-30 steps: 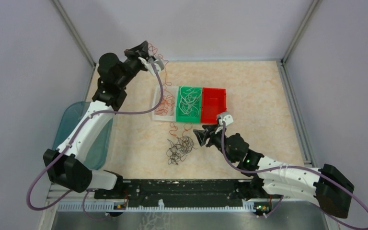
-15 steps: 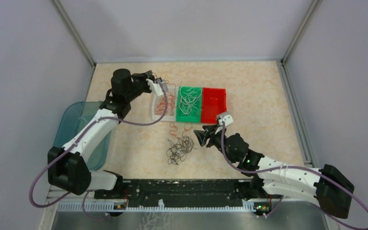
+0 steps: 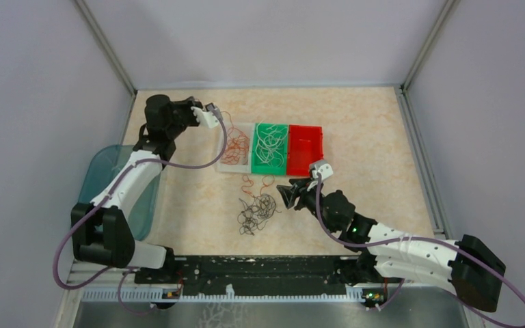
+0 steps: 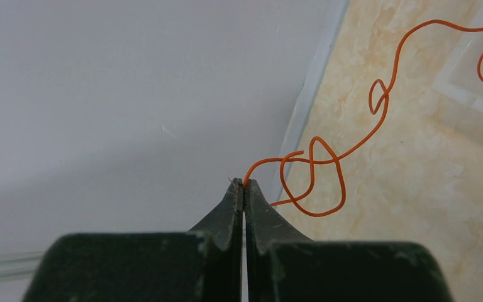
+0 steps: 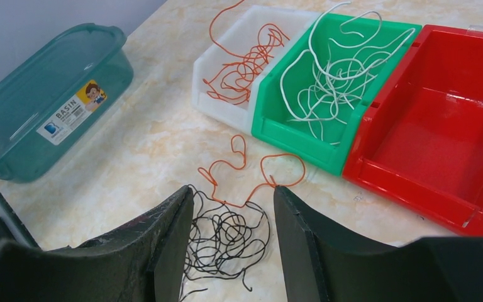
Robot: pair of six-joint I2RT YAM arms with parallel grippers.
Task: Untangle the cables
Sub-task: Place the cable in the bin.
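Orange cable point(image 4: 382, 118) is pinched at its end by tightly closed L gripper point(image 4: 244, 185), arm reached far-left by wall point(image 4: 132, 94); R gripper point(image 5: 233, 192) is held half-spread, empty, well above the table beside black cables point(image 5: 226, 242).

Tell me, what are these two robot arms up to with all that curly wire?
They seem to be sorting tangled cables by color. The left gripper is shut on an orange cable near the white bin of orange ones. White cables lie in the green bin; the red bin is empty. The right gripper hangs open beside a black tangle.
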